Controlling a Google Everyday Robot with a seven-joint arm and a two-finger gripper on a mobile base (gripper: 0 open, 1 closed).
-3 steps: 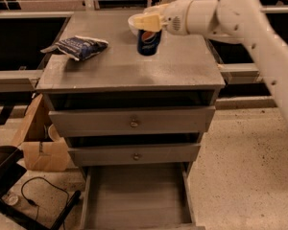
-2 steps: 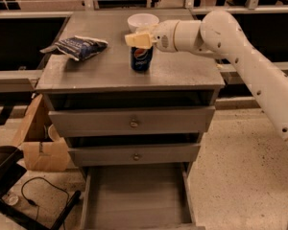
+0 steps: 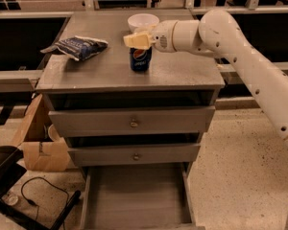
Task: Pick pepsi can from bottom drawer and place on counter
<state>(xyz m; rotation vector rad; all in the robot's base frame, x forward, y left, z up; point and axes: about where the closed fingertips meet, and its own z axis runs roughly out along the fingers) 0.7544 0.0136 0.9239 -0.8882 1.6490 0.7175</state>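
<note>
The pepsi can (image 3: 140,60), dark blue with the round logo, stands upright on the grey counter (image 3: 98,73), right of its middle. My gripper (image 3: 137,41) reaches in from the right on the white arm (image 3: 221,37) and sits over the can's top, partly open. The bottom drawer (image 3: 134,195) is pulled out at the foot of the cabinet and its plank floor shows nothing on it.
A blue-and-white snack bag (image 3: 79,46) lies on the counter's left. A white bowl (image 3: 143,20) stands at its back, behind the can. Two closed drawers with brass knobs (image 3: 133,123) sit below. A cardboard box (image 3: 43,152) and cables (image 3: 38,190) lie on the floor to the left.
My gripper carried the can left and down from above the counter's back right onto the counter. Since about 0.7 s ago the can has stayed in place.
</note>
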